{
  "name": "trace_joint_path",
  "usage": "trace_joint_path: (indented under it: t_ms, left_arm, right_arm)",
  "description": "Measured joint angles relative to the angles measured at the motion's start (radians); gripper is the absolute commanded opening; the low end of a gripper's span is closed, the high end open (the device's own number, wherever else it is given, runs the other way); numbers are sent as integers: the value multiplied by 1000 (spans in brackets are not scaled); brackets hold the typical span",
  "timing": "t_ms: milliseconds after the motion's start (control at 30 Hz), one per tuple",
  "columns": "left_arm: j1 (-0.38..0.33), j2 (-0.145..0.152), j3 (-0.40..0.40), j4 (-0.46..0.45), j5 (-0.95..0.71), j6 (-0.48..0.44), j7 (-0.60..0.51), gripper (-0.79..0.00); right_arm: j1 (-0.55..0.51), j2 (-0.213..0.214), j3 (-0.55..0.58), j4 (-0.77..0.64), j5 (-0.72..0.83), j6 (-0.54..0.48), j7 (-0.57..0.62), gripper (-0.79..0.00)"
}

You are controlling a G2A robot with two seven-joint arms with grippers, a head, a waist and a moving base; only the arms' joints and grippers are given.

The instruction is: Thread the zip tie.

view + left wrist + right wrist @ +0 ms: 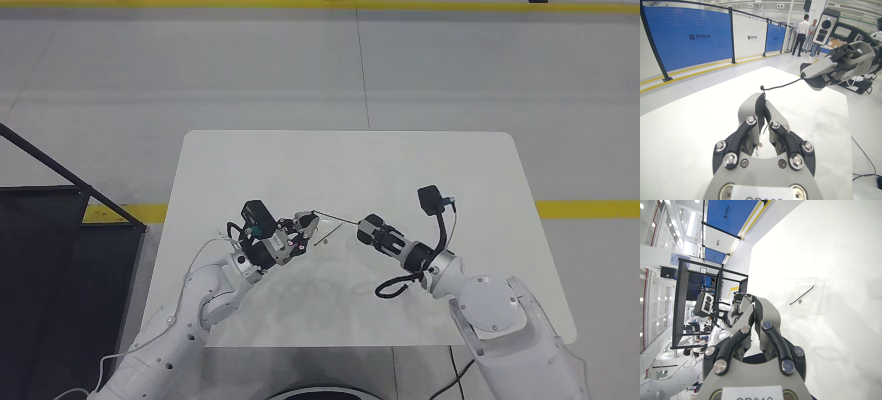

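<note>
zip tie [780, 86] | far end — hidden inside right gripper [804, 76]; middle — hidden between left gripper [763, 98] pads

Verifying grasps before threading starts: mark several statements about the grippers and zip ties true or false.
1. The left gripper is wide open. False: it is shut on the zip tie.
2. The right gripper pinches the other end of the same zip tie. True.
3. That zip tie lies flat on the table. False: it is held up between the two grippers.
4. A second tie lies in a clear tray on the table. True.
</note>
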Motion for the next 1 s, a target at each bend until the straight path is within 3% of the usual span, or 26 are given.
trace_joint_path:
  t_ms: [167,1000]
  left_arm:
    - [0,0,0,0,0,0,0,-785]
    - [-32,-9,-18,16,-23,-24,-33,-785]
  right_arm:
    - [-18,4,29,0,6,-57,3,-785]
    - [-44,6,45,-7,6,-79,3,-785]
